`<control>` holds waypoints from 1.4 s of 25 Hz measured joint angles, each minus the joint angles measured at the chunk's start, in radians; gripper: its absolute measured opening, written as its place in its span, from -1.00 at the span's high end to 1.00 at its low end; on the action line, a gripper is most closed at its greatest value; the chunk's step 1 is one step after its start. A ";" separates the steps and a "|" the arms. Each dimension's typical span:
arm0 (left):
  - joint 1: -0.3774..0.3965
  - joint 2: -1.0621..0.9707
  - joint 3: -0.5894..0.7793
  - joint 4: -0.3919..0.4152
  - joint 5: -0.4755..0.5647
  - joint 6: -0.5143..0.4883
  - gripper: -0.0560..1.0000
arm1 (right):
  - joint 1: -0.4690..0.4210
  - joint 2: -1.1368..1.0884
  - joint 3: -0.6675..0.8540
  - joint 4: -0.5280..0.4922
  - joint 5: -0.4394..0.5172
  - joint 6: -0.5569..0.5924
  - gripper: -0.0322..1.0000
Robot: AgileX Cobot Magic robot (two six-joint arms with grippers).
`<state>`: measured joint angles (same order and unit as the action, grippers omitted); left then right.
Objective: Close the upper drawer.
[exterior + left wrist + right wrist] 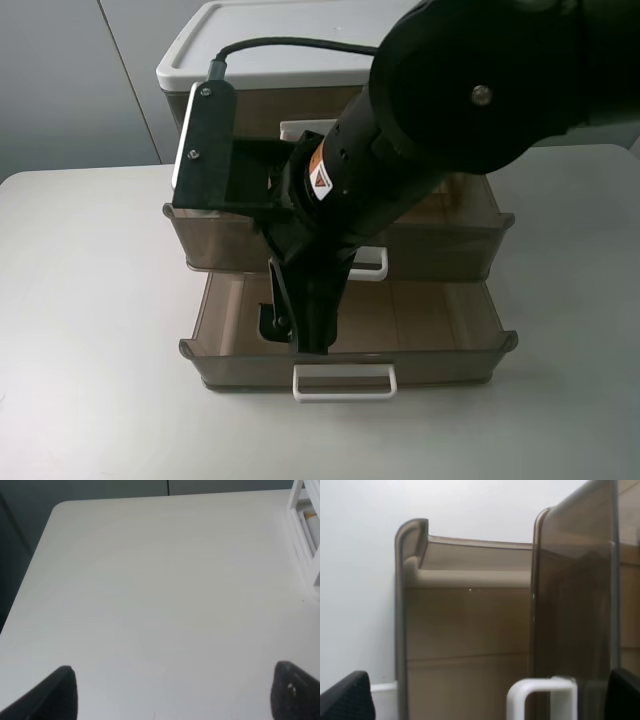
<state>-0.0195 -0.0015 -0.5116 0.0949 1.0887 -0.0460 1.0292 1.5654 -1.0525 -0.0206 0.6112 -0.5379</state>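
The upper drawer [440, 250] is the middle smoky-brown one, pulled partly out, with a white loop handle [372, 265]. My right gripper [296, 330] reaches across from the right and points down just in front of this drawer's front, over the open lowest drawer [440, 350]. In the right wrist view the upper drawer's front [570, 605] stands close, and its handle [542, 692] lies between my wide-open fingertips [345, 697]. Whether a finger touches the front I cannot tell. My left gripper [175, 695] is open and empty over bare table, out of the exterior view.
The cabinet has a white lid [290, 45] and a taller top drawer [260, 110] that is pushed in. The lowest drawer is pulled out furthest, its white handle [344, 382] towards the table's front. The grey table [90, 330] surrounds it. A white frame [305, 530] edges the left wrist view.
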 joint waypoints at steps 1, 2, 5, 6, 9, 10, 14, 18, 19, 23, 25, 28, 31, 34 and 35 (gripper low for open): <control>0.000 0.000 0.000 0.000 0.000 0.000 -0.51 | 0.000 -0.016 0.000 0.014 0.016 0.010 -0.41; 0.000 0.000 0.000 0.000 0.000 0.000 -0.51 | 0.000 -0.032 0.000 0.021 0.033 0.022 -0.41; 0.000 0.000 0.000 0.000 0.000 0.000 -0.51 | 0.000 -0.069 0.009 0.034 0.095 0.081 -0.41; 0.000 0.000 0.000 0.000 0.000 0.000 -0.51 | 0.000 -0.080 0.022 0.036 0.118 0.103 -0.41; 0.000 0.000 0.000 0.000 0.000 0.000 -0.51 | 0.000 -0.112 0.077 0.047 0.158 0.135 -0.41; 0.000 0.000 0.000 0.000 0.000 0.000 -0.51 | 0.000 -0.124 0.103 0.058 0.163 0.137 -0.41; 0.000 0.000 0.000 0.000 0.000 0.000 -0.51 | 0.000 -0.160 0.182 0.098 0.179 0.145 -0.41; 0.000 0.000 0.000 0.000 0.000 0.000 -0.51 | 0.000 -0.169 0.193 0.126 0.179 0.139 -0.41; 0.000 0.000 0.000 0.000 0.000 0.000 -0.51 | 0.000 -0.169 0.193 0.132 0.173 0.135 -0.41; 0.000 0.000 0.000 0.000 0.000 0.000 -0.51 | 0.000 -0.151 0.200 0.135 0.130 0.104 -0.41; 0.000 0.000 0.000 0.000 0.000 0.000 -0.51 | 0.000 -0.135 0.202 0.135 0.117 0.083 -0.41; 0.000 0.000 0.000 0.000 0.000 0.000 -0.51 | 0.000 -0.112 0.202 0.133 0.093 0.065 -0.41; 0.000 0.000 0.000 0.000 0.000 0.000 -0.51 | -0.002 -0.099 0.202 0.114 0.064 0.055 -0.41; 0.000 0.000 0.000 0.000 0.000 0.000 -0.51 | -0.023 -0.085 0.202 0.110 0.038 0.048 -0.41; 0.000 0.000 0.000 0.000 0.000 0.000 -0.51 | -0.033 -0.080 0.202 0.103 0.035 0.048 -0.41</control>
<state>-0.0195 -0.0015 -0.5116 0.0949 1.0887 -0.0460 0.9961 1.4855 -0.8509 0.0822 0.6466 -0.4898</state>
